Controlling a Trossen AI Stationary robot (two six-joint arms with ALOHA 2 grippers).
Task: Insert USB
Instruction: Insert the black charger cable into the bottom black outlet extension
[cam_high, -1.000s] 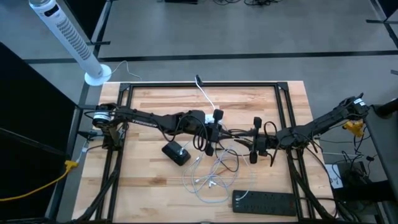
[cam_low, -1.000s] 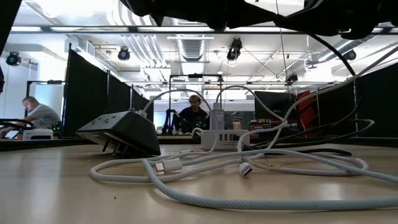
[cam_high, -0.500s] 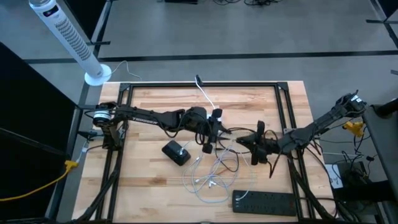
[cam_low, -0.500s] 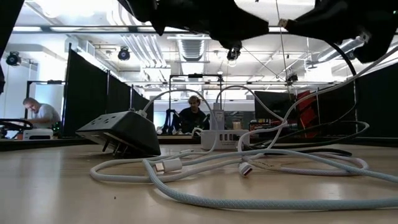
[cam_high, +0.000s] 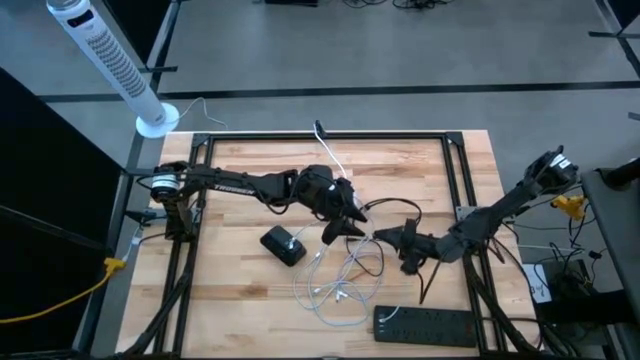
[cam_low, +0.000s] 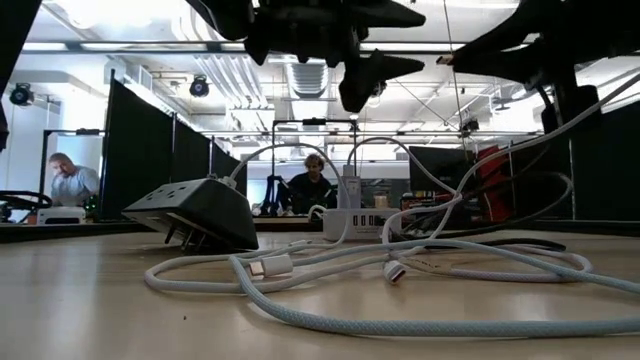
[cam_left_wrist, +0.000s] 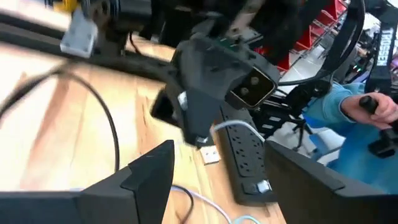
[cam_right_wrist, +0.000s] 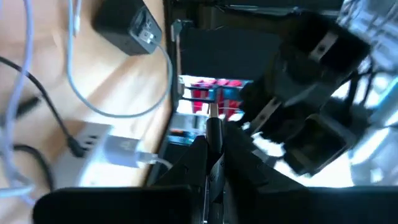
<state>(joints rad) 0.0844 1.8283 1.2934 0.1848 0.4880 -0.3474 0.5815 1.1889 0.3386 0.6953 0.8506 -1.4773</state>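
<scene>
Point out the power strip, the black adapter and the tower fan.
power strip (cam_high: 424, 322): high view, middle of its top.
black adapter (cam_high: 284, 244): high view, its top face.
tower fan (cam_high: 108, 62): high view, middle of its column.

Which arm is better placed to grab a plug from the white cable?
Probably left. The left gripper is open and hangs at the far edge of the cable heap; the right gripper sits off to its side.

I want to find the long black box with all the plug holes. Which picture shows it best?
The high view: the whole power strip lies flat at the table's near edge. The left wrist view shows part of it, blurred, past the left arm's fingers. The other two views don't show it clearly.
</scene>
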